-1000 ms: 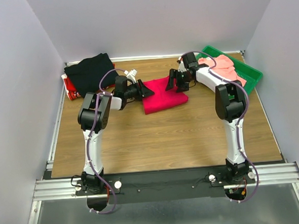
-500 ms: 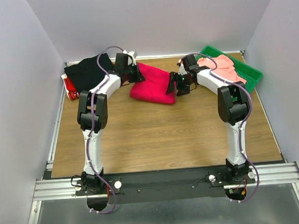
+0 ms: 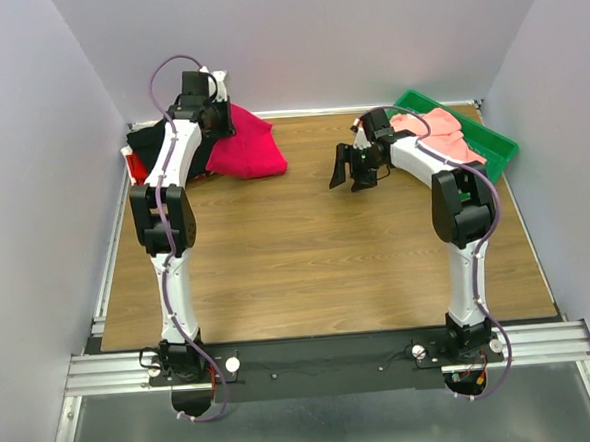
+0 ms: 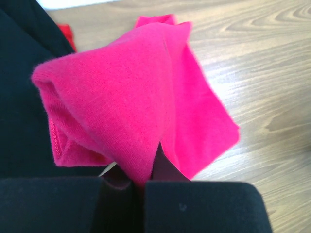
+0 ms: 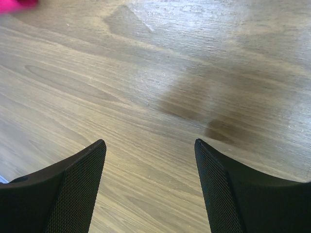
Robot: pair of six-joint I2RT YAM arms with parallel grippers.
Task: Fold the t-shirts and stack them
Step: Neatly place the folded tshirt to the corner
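Far back left, the outstretched left gripper [image 4: 140, 175] pinches the crimson shirt [image 3: 250, 150]; right gripper [image 3: 350, 170] hovers wide-jawed.

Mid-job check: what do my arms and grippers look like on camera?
The left arm and right arm have white links, black joints and a purple cable each. The left gripper and right gripper are black; the right one's fingers show a fine mesh texture.

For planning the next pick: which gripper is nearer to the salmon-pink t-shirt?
Right. The right gripper hangs open close to the salmon-pink t-shirt; the left gripper, shut on the crimson t-shirt, is at the far left.
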